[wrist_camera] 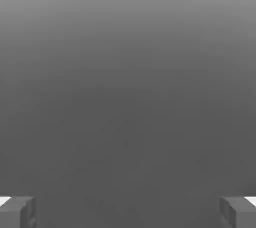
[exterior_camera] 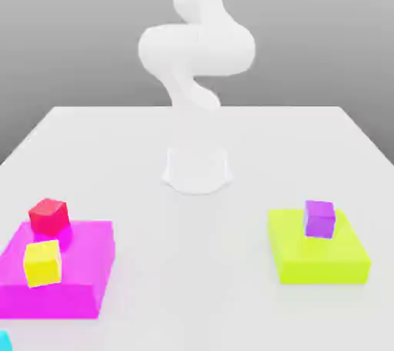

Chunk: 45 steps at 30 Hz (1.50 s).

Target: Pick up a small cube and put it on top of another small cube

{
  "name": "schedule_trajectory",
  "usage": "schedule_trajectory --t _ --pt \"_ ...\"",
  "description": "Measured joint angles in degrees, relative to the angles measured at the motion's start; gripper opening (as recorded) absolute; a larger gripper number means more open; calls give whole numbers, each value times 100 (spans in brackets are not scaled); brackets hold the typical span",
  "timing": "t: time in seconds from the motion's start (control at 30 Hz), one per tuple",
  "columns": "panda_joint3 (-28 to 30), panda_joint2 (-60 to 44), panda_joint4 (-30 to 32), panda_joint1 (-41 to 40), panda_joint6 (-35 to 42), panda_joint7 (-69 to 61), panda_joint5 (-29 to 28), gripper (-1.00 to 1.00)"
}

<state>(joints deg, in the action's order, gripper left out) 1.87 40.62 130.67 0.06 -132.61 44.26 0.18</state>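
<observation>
A white table top [exterior_camera: 308,142] is seen across the lower half of the exterior view, lit evenly and softly glossy. Behind it, a plain grey backdrop [exterior_camera: 69,26] is shown, shaded lighter toward the upper edge.

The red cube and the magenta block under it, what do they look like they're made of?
Red cube: looks like smooth matte plastic or painted wood, with flat even colour and no grain or gloss. Magenta block: the same plain matte finish, uniformly coloured. Being rendered, neither gives a surer sign.
</observation>
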Motion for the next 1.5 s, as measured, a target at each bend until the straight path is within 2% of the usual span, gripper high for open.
schedule_trajectory --t 0.3,0.63,0.87,1.1,1.23,1.27,1.5 --pt "723 -1888 -402 -10 -309 -697 229 0" --pt "1318 -3983 -845 -340 -631 -1702 829 0" --pt "1399 -5453 -1158 -794 -847 -2373 1208 0" --pt "1437 -6884 -1461 -1318 -1099 -2889 1358 0" --pt "1209 -7716 -1659 -1561 -1626 -3101 1596 0" --pt "1171 -7824 -1686 -1594 -1705 -3126 1631 -100" --pt "1184 -7802 -1681 -1584 -1677 -3133 1638 -100"
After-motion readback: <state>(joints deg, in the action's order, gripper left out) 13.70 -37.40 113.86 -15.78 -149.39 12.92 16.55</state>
